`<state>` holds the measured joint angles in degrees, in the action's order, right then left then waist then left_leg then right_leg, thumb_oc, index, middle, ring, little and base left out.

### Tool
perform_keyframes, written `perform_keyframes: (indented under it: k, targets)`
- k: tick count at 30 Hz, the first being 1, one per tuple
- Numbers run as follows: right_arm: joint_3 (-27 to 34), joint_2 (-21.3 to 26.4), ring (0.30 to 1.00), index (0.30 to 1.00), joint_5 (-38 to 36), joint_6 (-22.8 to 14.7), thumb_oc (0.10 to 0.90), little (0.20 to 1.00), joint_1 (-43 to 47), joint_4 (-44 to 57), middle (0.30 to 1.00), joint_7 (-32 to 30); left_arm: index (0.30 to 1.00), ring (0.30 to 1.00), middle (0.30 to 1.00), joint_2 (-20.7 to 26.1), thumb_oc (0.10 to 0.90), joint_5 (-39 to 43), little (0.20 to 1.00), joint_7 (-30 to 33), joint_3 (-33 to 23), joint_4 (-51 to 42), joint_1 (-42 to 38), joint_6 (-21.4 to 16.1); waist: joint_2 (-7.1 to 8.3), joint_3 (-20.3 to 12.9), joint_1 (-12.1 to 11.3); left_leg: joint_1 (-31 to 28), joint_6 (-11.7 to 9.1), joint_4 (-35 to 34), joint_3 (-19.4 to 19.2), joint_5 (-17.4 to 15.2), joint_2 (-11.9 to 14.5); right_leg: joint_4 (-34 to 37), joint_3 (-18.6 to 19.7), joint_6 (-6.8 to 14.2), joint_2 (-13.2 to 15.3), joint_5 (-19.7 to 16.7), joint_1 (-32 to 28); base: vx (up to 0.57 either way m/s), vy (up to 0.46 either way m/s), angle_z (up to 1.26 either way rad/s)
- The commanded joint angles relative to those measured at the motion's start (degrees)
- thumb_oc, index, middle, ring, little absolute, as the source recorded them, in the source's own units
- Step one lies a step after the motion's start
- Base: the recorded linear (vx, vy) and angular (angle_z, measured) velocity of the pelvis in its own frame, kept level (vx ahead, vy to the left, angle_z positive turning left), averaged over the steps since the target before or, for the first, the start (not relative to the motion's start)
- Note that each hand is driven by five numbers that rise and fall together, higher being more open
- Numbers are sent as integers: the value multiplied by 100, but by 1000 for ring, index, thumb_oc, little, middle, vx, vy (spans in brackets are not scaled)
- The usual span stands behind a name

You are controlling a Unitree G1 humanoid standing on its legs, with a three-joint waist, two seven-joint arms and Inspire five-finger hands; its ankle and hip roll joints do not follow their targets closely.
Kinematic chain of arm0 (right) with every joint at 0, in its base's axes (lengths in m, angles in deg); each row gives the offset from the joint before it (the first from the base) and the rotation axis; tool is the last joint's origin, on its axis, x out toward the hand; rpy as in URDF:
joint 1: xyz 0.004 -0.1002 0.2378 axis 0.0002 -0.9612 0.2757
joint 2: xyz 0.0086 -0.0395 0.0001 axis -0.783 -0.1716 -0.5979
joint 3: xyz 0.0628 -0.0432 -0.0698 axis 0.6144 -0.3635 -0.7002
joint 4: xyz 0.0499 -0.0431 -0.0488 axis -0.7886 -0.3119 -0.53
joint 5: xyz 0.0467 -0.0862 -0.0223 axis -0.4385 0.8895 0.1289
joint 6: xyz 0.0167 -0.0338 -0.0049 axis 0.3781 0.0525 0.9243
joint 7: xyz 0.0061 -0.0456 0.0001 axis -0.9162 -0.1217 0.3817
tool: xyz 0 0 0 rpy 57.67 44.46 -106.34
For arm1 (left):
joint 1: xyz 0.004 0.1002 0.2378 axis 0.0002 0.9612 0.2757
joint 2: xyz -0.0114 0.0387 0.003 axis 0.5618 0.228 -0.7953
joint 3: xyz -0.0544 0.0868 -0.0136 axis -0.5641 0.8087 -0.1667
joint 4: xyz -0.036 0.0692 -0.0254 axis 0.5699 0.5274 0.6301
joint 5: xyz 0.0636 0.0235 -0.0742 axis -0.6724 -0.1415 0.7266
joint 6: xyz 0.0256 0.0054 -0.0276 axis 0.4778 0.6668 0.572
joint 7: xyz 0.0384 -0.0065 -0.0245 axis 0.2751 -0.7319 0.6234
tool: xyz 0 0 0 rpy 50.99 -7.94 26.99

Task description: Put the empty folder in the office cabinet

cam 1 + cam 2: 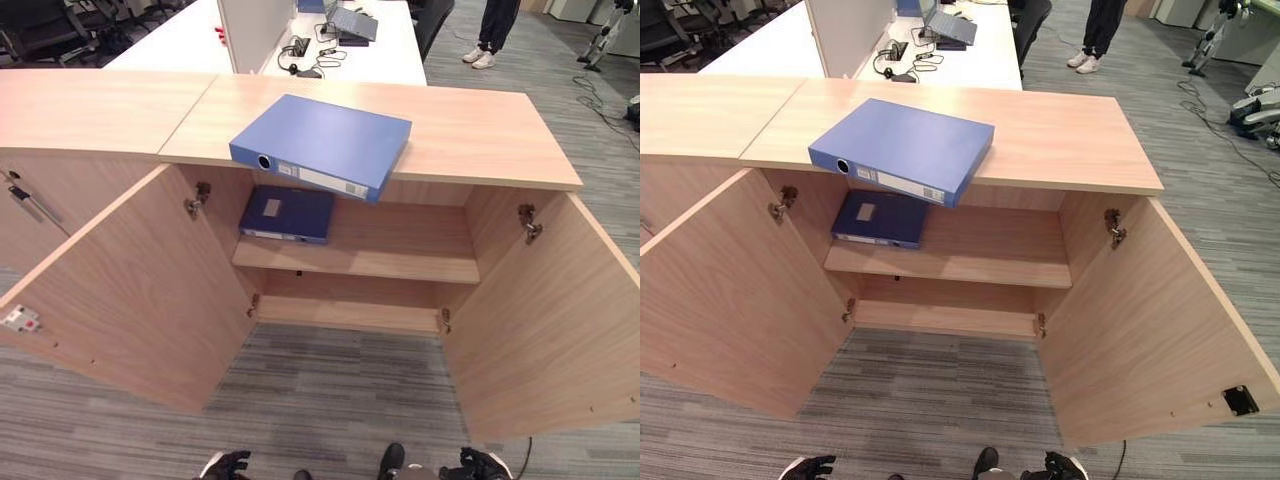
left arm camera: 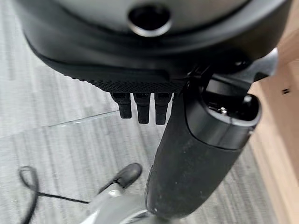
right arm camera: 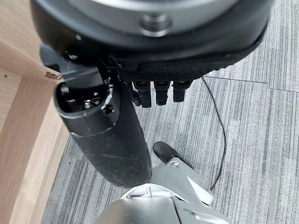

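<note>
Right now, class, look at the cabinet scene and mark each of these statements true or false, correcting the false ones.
1. Both cabinet doors stand open. True.
2. The light blue folder lies on the cabinet top, its corner overhanging the front edge. True.
3. The upper shelf is bare. False: a dark blue folder lies on its left side.
4. The right hand holds the light blue folder. False: it hangs low near the floor, holding nothing.
5. The left hand grips a door. False: it hangs low, touching nothing.

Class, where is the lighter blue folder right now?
The lighter blue folder lies flat on the cabinet top, one corner overhanging the front edge, above the darker folder on the shelf.
</note>
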<state>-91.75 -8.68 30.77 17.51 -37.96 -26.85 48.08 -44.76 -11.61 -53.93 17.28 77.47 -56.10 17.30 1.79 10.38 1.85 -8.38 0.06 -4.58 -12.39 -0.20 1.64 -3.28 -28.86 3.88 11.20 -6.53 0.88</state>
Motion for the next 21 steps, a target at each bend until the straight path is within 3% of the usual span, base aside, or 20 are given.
perform_keyframes:
  k: [1, 16, 20, 21]
  targets:
    - [-129, 127, 900, 900, 27, -51, 800, 900, 147, -43, 900, -21, 900, 900, 900, -149, 800, -184, 900, -55, 108, 166, -225, -162, -262, 96, -34, 19, -155, -42, -109, -376, -85, -501, 243, 591, 205, 614, -16, 28, -8, -7]
    - [-257, 75, 900, 900, 172, -33, 800, 900, 102, -118, 900, -16, 900, 900, 900, -243, 800, -170, 900, 7, 181, 89, -247, -188, -234, 30, -90, 42, -133, -42, -111, -384, -118, -317, 276, 592, 237, 585, -134, 12, -8, -4]
    - [-226, 66, 900, 900, 171, -24, 800, 900, 123, -115, 900, -9, 900, 900, 900, -228, 800, -140, 900, 4, 170, 76, -263, -170, -245, 65, -103, 25, -96, -42, -93, -371, -124, -712, 290, 611, 292, 634, -19, -7, 26, 1]
    - [-209, 66, 900, 900, 188, -7, 800, 900, 146, -118, 900, 10, 900, 900, 900, -207, 800, -134, 900, 3, 139, 81, -246, -153, -260, 132, -128, -23, -52, -42, -130, -392, -122, -1282, 244, 735, 442, 548, 193, 22, 98, 0]
